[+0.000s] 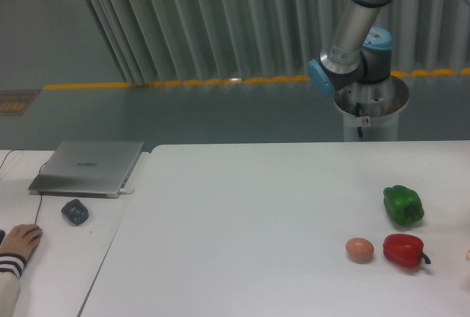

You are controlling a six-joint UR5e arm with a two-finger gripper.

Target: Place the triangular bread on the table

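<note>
The triangular bread is out of view. The white table (242,229) fills the lower part of the camera view. Only the upper links of the arm (354,31) show at the top right, rising from a pedestal (371,111) behind the table's far edge. The arm runs out of the frame at the top right, so the gripper itself is not in view. A faint pale sliver at the right edge of the frame is too small to identify.
A tan egg (359,249), a red bell pepper (403,250) and a green bell pepper (402,205) sit near the table's right side. On the left desk lie a grey laptop (88,166), a dark mouse (75,211) and a person's hand (18,242).
</note>
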